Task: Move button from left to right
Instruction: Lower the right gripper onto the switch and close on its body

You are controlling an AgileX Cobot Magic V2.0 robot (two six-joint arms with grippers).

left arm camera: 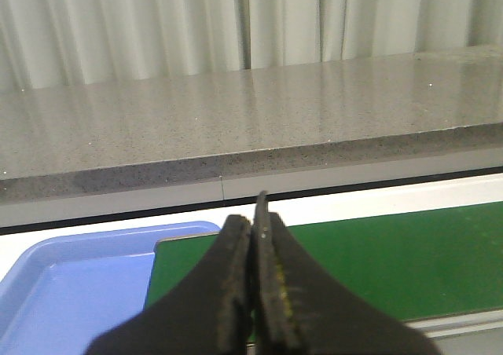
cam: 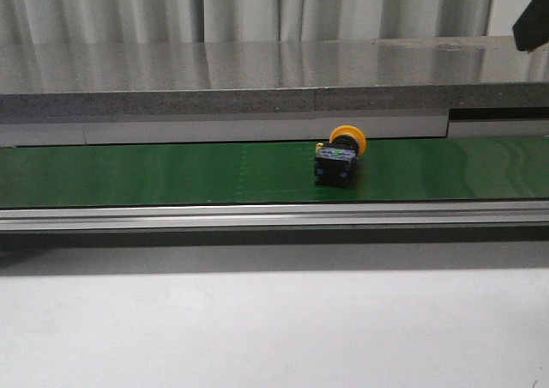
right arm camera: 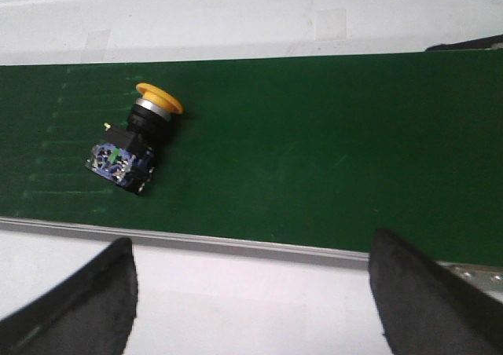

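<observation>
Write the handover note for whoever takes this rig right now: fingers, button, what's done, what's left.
Left gripper: fingers shut, holding nothing, above the end of the green belt near a blue tray.
Right gripper: fingers open wide, empty, above the belt's near edge.
The button lies on its side on the belt, right of centre in the front view, yellow cap pointing away; nothing touches it.
Done: no grasp is in progress.
Left: probably the right gripper picks it up and carries it rightward.

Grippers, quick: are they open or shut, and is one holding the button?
Left gripper: shut, holding nothing.
Right gripper: open and empty; the button lies on the green belt, untouched.
</observation>
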